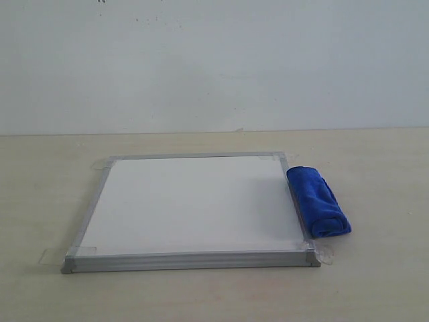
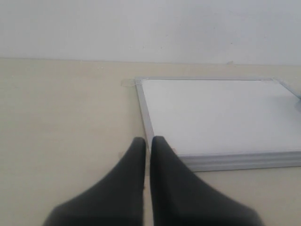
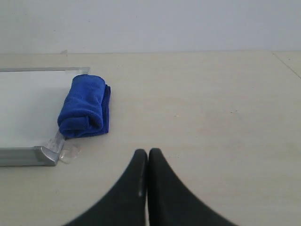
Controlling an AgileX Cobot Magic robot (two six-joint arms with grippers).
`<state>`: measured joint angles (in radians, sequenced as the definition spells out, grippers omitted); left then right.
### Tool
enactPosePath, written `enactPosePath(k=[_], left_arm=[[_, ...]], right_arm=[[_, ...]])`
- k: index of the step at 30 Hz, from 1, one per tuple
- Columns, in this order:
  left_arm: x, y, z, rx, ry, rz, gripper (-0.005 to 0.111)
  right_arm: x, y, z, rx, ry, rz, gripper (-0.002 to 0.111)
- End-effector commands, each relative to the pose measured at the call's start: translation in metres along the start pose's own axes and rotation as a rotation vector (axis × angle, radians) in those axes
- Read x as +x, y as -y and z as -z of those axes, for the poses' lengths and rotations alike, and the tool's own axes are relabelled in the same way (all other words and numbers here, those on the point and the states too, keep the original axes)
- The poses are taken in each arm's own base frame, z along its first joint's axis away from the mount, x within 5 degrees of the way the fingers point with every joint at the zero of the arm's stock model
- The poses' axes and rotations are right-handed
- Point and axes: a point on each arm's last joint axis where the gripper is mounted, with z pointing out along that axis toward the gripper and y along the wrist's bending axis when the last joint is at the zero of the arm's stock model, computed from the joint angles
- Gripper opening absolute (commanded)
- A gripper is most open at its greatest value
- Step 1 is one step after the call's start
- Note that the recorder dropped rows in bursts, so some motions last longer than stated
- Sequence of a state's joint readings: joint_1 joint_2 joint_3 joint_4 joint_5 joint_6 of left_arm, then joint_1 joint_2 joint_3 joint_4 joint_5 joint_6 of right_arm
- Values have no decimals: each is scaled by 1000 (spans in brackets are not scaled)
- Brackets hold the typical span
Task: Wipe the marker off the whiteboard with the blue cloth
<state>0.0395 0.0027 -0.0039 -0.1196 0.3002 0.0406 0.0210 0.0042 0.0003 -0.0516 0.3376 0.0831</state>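
The whiteboard lies flat on the table in its silver-grey frame, and its white face shows no red marker lines in any view. The blue cloth, a rolled bundle, rests against the board's right edge. In the right wrist view the blue cloth lies by the whiteboard corner, well ahead of my right gripper, which is shut and empty. My left gripper is shut and empty, just short of the whiteboard near corner. Neither gripper shows in the exterior view.
Clear tape tabs hold the board's corners to the beige table. A pale wall rises behind the table's far edge.
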Motion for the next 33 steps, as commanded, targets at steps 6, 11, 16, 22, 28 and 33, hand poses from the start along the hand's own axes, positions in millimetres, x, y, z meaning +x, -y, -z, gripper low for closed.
enactPosePath(k=[6, 11, 16, 22, 28, 33], left_arm=[[1, 0, 0, -2, -1, -9, 4], [1, 0, 0, -2, -1, -9, 4], [1, 0, 0, -2, -1, -9, 4], [1, 0, 0, -2, -1, -9, 4], [1, 0, 0, -2, -1, -9, 4], [1, 0, 0, -2, -1, -9, 4]], right_arm=[[-1, 0, 0, -2, 8, 18, 0], [0, -2, 0, -17, 7, 44, 0], [0, -2, 0, -17, 7, 44, 0], [0, -2, 0, -16, 7, 43, 0], [0, -2, 0, -16, 7, 43, 0], [0, -2, 0, -16, 7, 43, 0]])
